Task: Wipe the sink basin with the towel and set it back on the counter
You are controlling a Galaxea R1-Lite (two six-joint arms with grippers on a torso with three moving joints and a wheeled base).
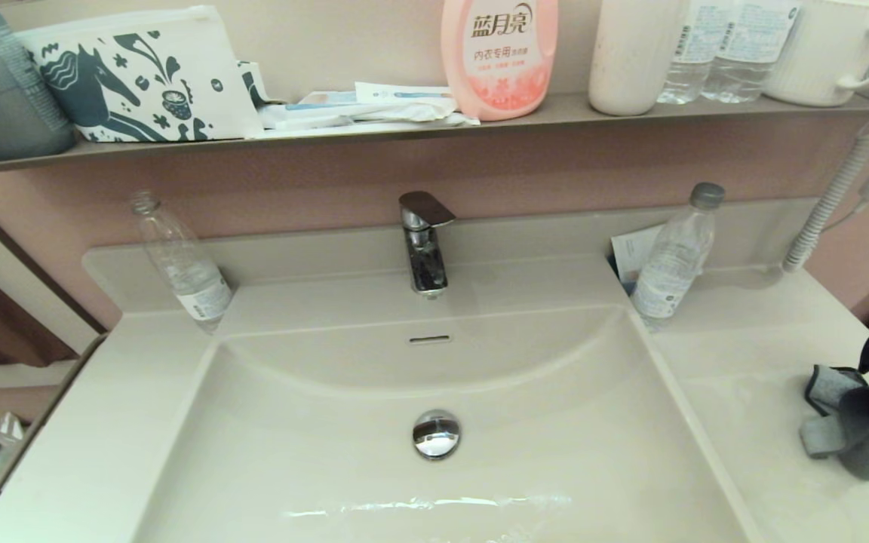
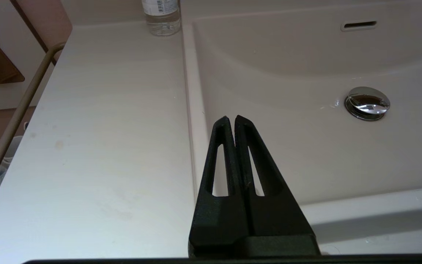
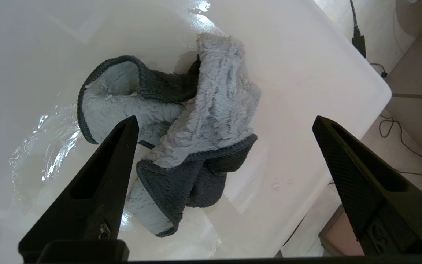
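The towel (image 1: 853,426) lies crumpled on the counter (image 1: 744,362) to the right of the sink basin (image 1: 555,422), dark grey and pale grey-blue faces both showing. In the right wrist view my right gripper (image 3: 225,121) hangs open above the towel (image 3: 211,110), one finger over its edge and nothing between the fingers. The counter around the towel is wet. My left gripper (image 2: 232,118) is shut and empty, parked over the basin's left rim, with the chrome drain plug (image 2: 367,103) beyond it. The left gripper does not show in the head view.
A chrome faucet (image 1: 425,241) stands behind the basin, with a clear bottle (image 1: 185,264) at back left and another (image 1: 674,256) at back right. A shelf (image 1: 404,132) above carries a pink bottle, cups and a pouch. The counter's right corner (image 3: 379,95) drops to the floor.
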